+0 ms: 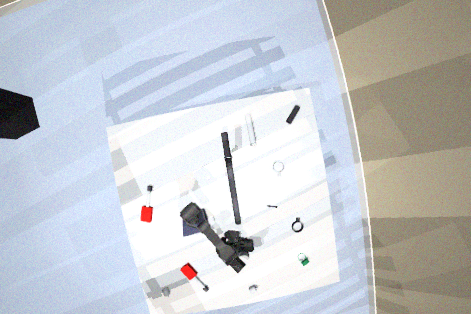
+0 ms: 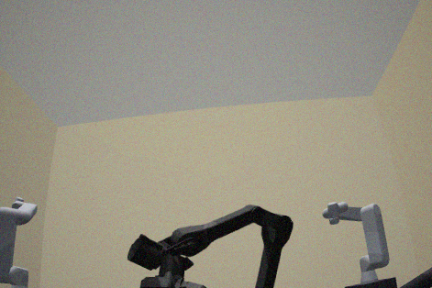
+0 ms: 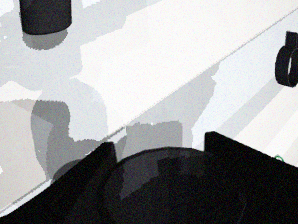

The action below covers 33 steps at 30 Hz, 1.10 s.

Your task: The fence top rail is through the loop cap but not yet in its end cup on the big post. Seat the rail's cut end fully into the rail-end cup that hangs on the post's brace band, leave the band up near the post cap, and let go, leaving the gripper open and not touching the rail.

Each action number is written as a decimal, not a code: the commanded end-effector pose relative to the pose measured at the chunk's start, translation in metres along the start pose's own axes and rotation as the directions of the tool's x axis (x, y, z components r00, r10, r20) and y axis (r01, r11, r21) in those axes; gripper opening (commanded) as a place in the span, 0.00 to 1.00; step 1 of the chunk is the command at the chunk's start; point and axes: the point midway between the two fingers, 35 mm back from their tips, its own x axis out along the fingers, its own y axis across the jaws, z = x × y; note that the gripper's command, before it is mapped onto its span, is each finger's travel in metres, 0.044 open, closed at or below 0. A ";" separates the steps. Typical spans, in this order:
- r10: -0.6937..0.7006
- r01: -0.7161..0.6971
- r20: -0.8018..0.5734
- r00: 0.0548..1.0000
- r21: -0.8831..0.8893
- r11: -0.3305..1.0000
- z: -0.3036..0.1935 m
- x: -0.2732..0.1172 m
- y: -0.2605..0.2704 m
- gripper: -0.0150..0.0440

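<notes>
A long dark bar (image 1: 234, 192), which looks like the top rail, runs down the middle in the top view, with a pale line across its upper part. A dark cylinder end at upper left in the wrist view looks like its near end (image 3: 46, 17); a gap parts it from my gripper (image 1: 239, 244) (image 3: 160, 141). My gripper is open over a dark part of the post, between and below the fingertips. A wide dark round shape (image 3: 170, 190), probably the post top, fills the lower wrist view. Whether the fingers touch any part, the rail-end cup and the brace band cannot be made out.
A black ring with a tab (image 1: 297, 226) (image 3: 286, 67) lies to the right. A green-ended piece (image 1: 304, 261), a short black cylinder (image 1: 293, 114), a pale ring (image 1: 278, 166) and two red-headed tools (image 1: 146, 214) (image 1: 188, 271) lie around. Two grey arms (image 2: 5, 243) (image 2: 375, 234) stand behind.
</notes>
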 end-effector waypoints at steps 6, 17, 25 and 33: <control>0.000 0.000 0.014 1.000 -0.021 1.000 0.000 -0.001 0.002 0.25; 0.000 0.000 0.002 1.000 -0.002 1.000 0.000 0.000 0.000 0.25; 0.000 0.000 0.002 1.000 -0.002 1.000 0.000 0.000 0.000 0.25; 0.000 0.000 0.002 1.000 -0.002 1.000 0.000 0.000 0.000 0.61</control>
